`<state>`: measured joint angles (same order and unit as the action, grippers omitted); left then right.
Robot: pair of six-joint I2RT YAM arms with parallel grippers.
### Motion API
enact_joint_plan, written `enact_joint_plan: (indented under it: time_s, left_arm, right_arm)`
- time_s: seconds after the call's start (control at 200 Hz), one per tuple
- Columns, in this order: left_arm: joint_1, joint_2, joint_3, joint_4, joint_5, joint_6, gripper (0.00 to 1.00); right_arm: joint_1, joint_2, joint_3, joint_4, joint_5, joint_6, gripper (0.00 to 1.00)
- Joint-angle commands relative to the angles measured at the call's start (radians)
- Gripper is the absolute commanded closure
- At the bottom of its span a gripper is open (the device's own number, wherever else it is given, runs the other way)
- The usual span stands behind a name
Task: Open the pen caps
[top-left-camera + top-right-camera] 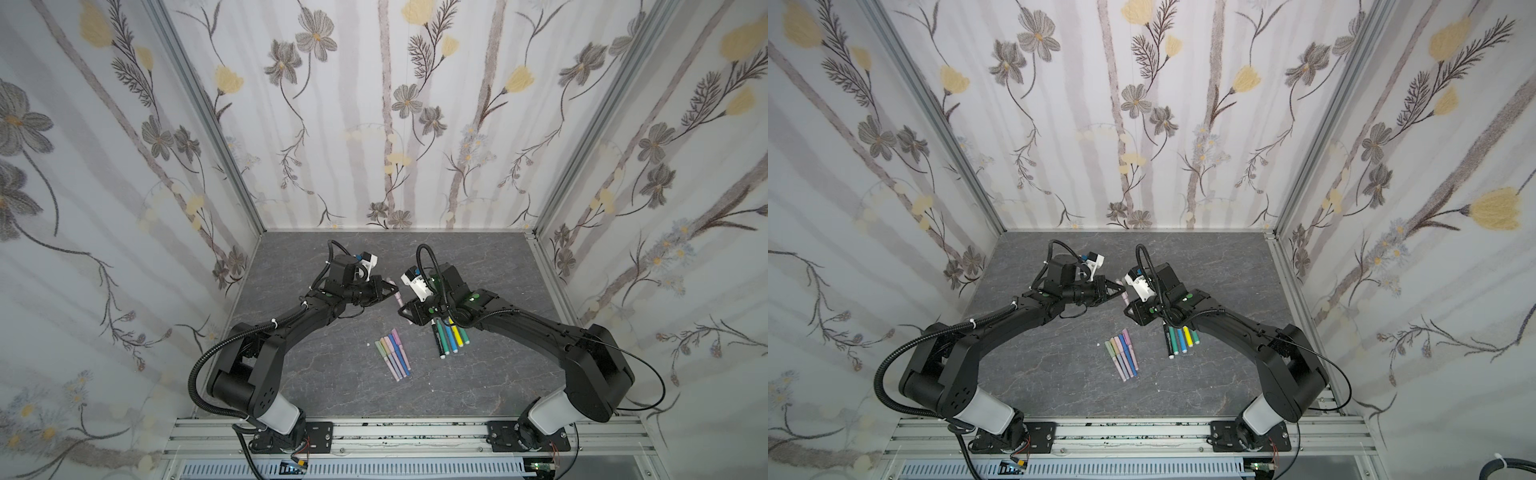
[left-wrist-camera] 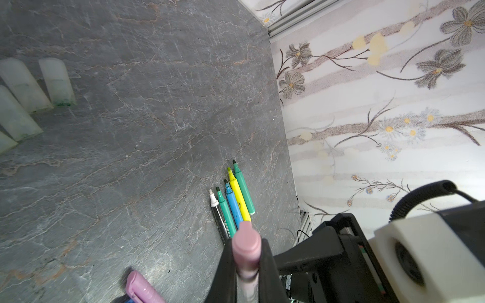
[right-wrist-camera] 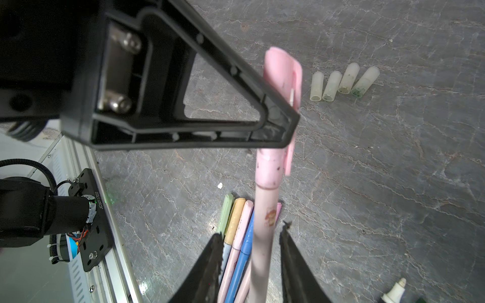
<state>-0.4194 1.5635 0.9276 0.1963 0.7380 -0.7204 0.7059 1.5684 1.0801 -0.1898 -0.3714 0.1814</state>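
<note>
A pink pen (image 1: 398, 300) (image 1: 1124, 296) hangs in the air between the two arms. My left gripper (image 2: 246, 262) (image 1: 392, 286) is shut on its pink pen cap (image 2: 246, 244) (image 3: 282, 76), which sits on the barrel. My right gripper (image 3: 250, 244) (image 1: 405, 311) straddles the pale pink barrel (image 3: 263, 236); its jaws stand apart, with a gap showing on one side. Several pastel capped pens (image 1: 392, 353) (image 1: 1123, 353) lie in a row mid-table. Several thicker uncapped pens (image 1: 451, 336) (image 2: 233, 199) lie beside them. Several translucent pen caps (image 3: 343, 81) (image 2: 26, 91) lie loose on the table.
The grey stone-look table (image 1: 478, 382) is boxed in by floral walls (image 1: 395, 124) on three sides. An aluminium rail (image 1: 395, 432) with both arm bases runs along the front edge. The right arm (image 1: 540, 328) hangs over the thicker pens' upper ends.
</note>
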Motion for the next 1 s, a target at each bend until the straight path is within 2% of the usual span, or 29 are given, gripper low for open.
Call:
enact_joint_plan:
  time_s: [0.0, 0.18, 0.245, 0.54, 0.844, 0.994]
  left_arm:
    - [-0.003, 0.008, 0.011, 0.04, 0.013, -0.011, 1.0]
    - [-0.009, 0.016, 0.014, 0.054, 0.013, -0.019, 1.0]
    - [-0.012, 0.019, 0.017, 0.056, 0.013, -0.02, 1.0]
    - [-0.02, 0.027, 0.028, 0.071, 0.014, -0.036, 1.0]
    - [-0.02, 0.036, 0.027, 0.067, 0.001, -0.025, 1.0]
    - [-0.019, 0.044, 0.035, 0.053, -0.051, 0.003, 1.0]
  right_arm:
    - [0.0, 0.016, 0.014, 0.033, -0.025, -0.008, 0.7]
    - [0.003, 0.02, 0.014, 0.041, -0.032, -0.007, 0.81]
    - [0.004, 0.019, 0.014, 0.042, -0.032, -0.007, 0.82]
    - [0.006, 0.063, 0.014, 0.045, -0.035, -0.003, 0.72]
    - [0.01, 0.062, 0.003, 0.039, -0.026, 0.004, 1.0]
    - [0.028, 0.045, -0.027, 0.027, -0.006, 0.007, 1.0]
